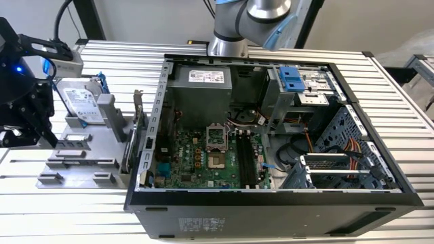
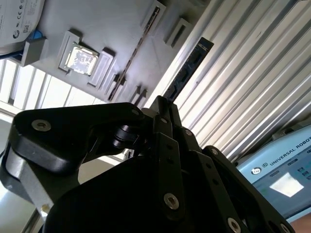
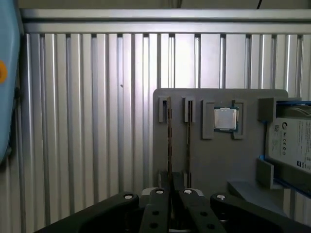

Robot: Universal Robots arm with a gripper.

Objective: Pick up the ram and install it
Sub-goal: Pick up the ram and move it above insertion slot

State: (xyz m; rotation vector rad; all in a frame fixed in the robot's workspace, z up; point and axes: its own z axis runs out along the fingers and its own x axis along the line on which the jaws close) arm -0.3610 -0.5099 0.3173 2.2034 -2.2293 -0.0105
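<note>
Hand (image 2: 164,104) pinching ram (image 2: 187,68) end at grey holder (image 1: 81,170), exterior view's left of case (image 1: 271,216); best: hold firm; carry it to the case; avoid neighbouring stick (image 3: 188,145).

The arm (image 1: 254,20) is a smooth silver-grey tube with rounded joints, one closed by a light-blue cap (image 1: 281,28). In the second wrist view a light-blue cover (image 2: 286,170) carries white lettering and a round emblem. The wrist assembly (image 1: 24,96) is matt black and boxy. A small blue light (image 1: 19,68) glows on it, and a grey camera block (image 1: 62,57) fed by black cables (image 1: 62,23) sits beside it. The gripper (image 3: 171,188) is black too, built of flat links with rounded ends, pinned by silver screws (image 3: 128,196).
</note>
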